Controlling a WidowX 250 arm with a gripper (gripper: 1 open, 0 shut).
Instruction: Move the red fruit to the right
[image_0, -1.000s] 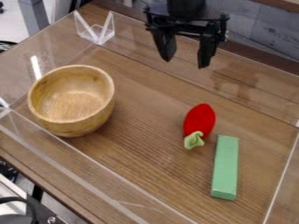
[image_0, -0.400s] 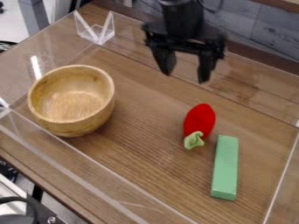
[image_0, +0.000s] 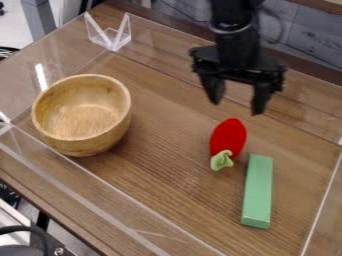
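The red fruit (image_0: 227, 139) lies on the wooden table, a matte oval with its light green stem end (image_0: 222, 159) pointing toward the front. My gripper (image_0: 239, 94) hangs just above and behind it, pointing down. Both black fingers (image_0: 213, 88) are spread wide and nothing is between them. The gripper is not touching the fruit.
A wooden bowl (image_0: 82, 113) stands at the left. A long flat green block (image_0: 258, 190) lies just right of and in front of the fruit. Clear acrylic walls (image_0: 107, 32) surround the table surface.
The gripper has moved right and down, from the back centre to just above the red fruit. Its fingers stayed open. The fruit, bowl and block have not moved.
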